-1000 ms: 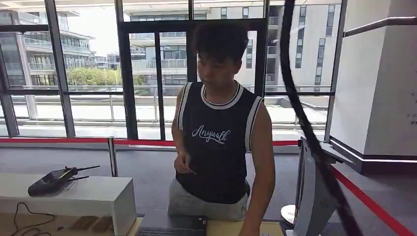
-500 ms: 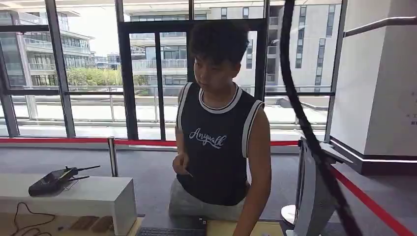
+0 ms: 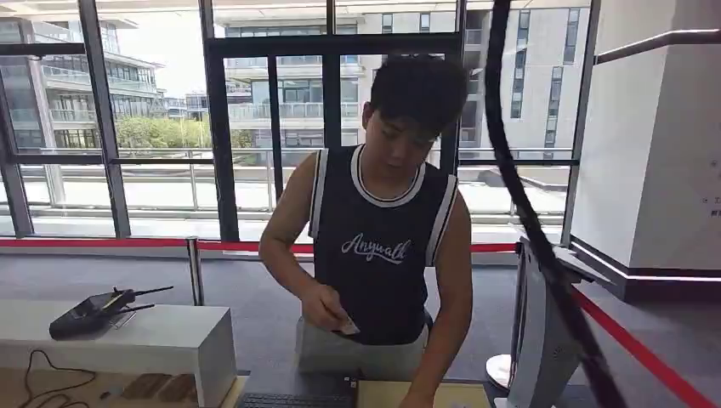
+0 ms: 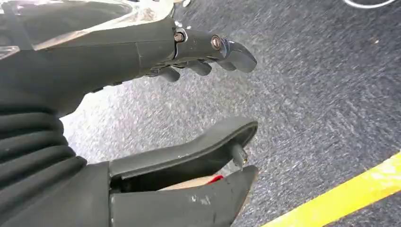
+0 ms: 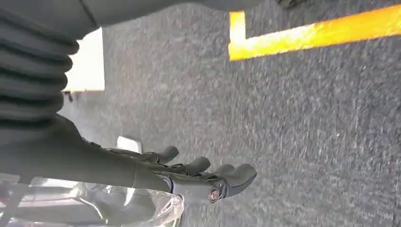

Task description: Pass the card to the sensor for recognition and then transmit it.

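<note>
A person in a dark sleeveless shirt (image 3: 378,246) stands across the desk and leans over it. One of their hands holds a small pale card (image 3: 347,326) low, just above the desk's far edge. A dark keyboard sits on the desk below the card. My left hand (image 4: 156,52) hangs over grey carpet, fingers and thumb apart, holding nothing. My right hand (image 5: 189,175) also hangs over the carpet with its fingers stretched out and nothing in them.
A dark keyboard (image 3: 293,399) and a tan desk top (image 3: 408,395) lie at the bottom edge. A white kiosk stand (image 3: 540,340) rises at the right, crossed by a black cable (image 3: 519,195). At the left, a white bench (image 3: 153,340) carries a black device (image 3: 89,313). Yellow floor tape (image 5: 312,33) runs nearby.
The person has shifted to the right and bent forward, head down. Their card hand has dropped lower toward the desk. My hands show no earlier frames.
</note>
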